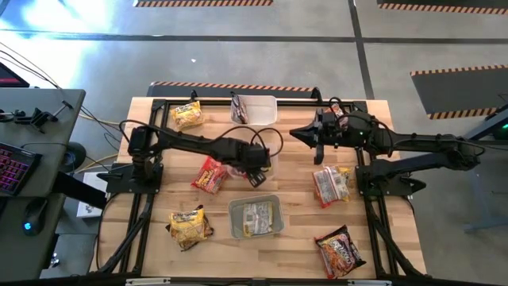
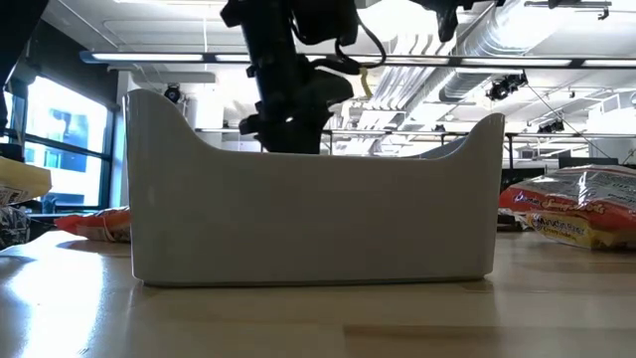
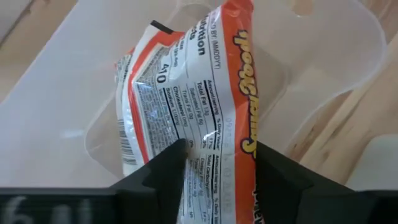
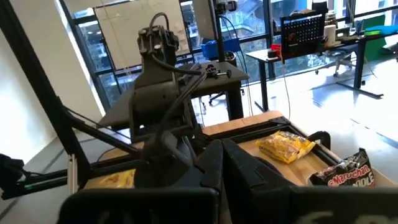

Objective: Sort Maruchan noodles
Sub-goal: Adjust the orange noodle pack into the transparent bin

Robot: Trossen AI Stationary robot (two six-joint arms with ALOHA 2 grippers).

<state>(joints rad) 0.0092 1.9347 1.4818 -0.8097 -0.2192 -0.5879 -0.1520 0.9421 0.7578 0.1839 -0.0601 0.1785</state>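
My left gripper (image 1: 255,178) stands over the middle of the table, just beyond the near clear tub (image 1: 235,226), and is closing on an orange-and-white noodle packet (image 3: 199,93). The packet reaches into the middle tub and also shows in the high view (image 1: 258,216). My right gripper (image 1: 305,135) is shut and empty, above the table right of the far tub (image 1: 268,103). Loose packets lie flat on the table: yellow (image 1: 188,115), red (image 1: 210,175), yellow (image 1: 190,226), red-and-white (image 1: 332,184) and maroon (image 1: 341,250). My left gripper is closing its two fingers (image 3: 165,171) around the packet, near one end (image 3: 217,168), with the printed back side facing the wrist camera. The rest of the packet reaches out past the fingertips over the inside of the middle tub. Whether its free end rests on the tub's floor I cannot tell.
The far tub holds a dark packet (image 1: 238,107). Another packet (image 1: 337,111) lies by the right arm at the far right. In the low view the near tub (image 2: 313,209) fills the foreground. Black frame rails run along the table's edges.
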